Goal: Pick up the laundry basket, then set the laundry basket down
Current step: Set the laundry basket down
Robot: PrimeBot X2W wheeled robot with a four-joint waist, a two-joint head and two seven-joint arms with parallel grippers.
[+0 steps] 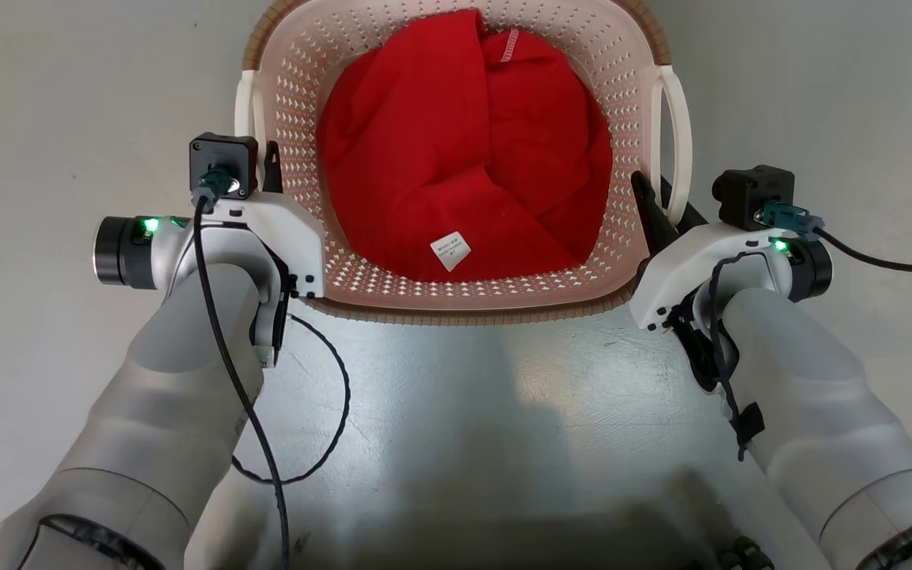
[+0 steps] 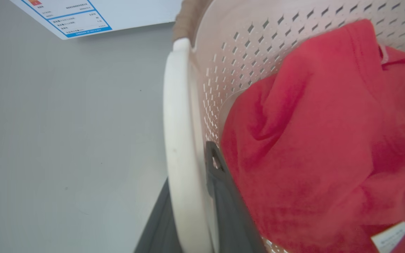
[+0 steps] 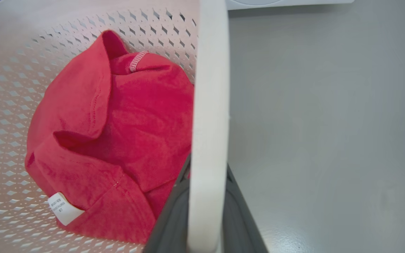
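1 laundry basket [image 1: 305,119], cream, perforated and brown-rimmed, lies between 2 arms over a glossy grey floor [image 1: 464,412]; inside, 1 red garment [image 1: 464,158] with 1 white tag [image 1: 450,251], print unreadable; left pincer [image 1: 266,170] clamps the left handle [image 1: 245,103]; right pincer [image 1: 662,202] clamps the right handle [image 1: 682,134]; 1 blue-bordered label [image 2: 72,17], illegible.

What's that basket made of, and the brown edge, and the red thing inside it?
The laundry basket looks like moulded plastic, cream and smooth, with neat rows of holes. Its brown rim has a woven look, probably plastic too. The red cloth seems soft knit fabric: folds, stitched hem, sewn-in label.
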